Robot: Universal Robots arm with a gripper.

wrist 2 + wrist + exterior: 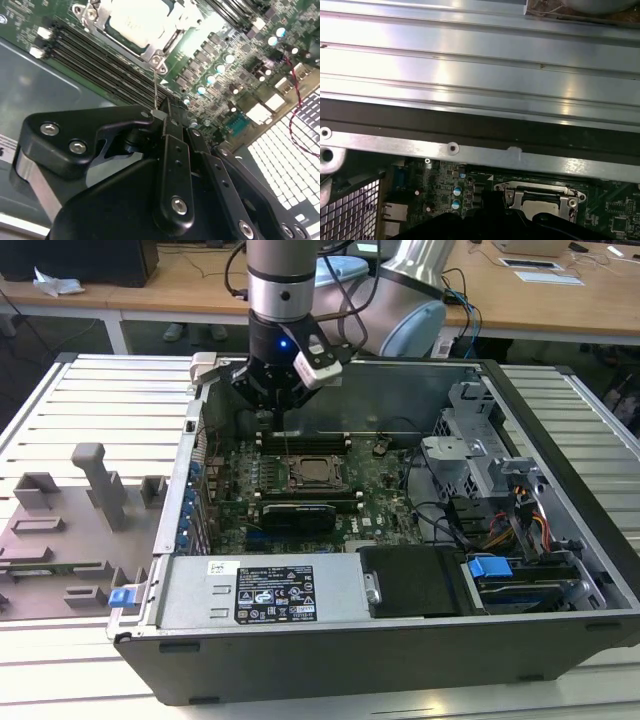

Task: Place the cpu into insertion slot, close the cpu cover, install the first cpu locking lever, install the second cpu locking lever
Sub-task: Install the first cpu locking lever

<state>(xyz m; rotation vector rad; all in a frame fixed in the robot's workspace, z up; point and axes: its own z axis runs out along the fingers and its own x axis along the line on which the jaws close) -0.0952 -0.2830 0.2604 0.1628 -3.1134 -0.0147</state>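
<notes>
- The gripper (283, 412) hangs from the arm over the far edge of the open computer case (560, 540) in the exterior view, just behind the memory slots (305, 445) and above the motherboard (385, 485).
- In the second wrist view the gripper (161, 116) has its black fingers (172, 150) drawn together on a thin metal rod — the locking lever (155, 90) — which runs from the fingertips toward a corner of the socket.
- The same lever (285, 445) shows in the exterior view as a thin line dropping from the gripper to the socket.
- The cpu (140, 22) lies flat inside the insertion slot (152, 50), its pale top bright in the second wrist view.
- The cpu cover (187, 22) lies around the chip as a silver frame; whether it is fully pressed down cannot be told.
- In the first wrist view the cpu (540, 205) sits in the insertion slot (507, 192), with the cpu cover (540, 190) framing it, below the case's metal wall (470, 155).
- In the exterior view the insertion slot (312, 473) lies in the middle of the green board, between the memory slots and a long black card (298, 514).
- A silver-grey power-supply box (270, 590) sits at the near side of the case.
- Grey fixtures (95, 485) stand on the slatted table (100, 400) to the exterior view's left, close beside the case.
</notes>
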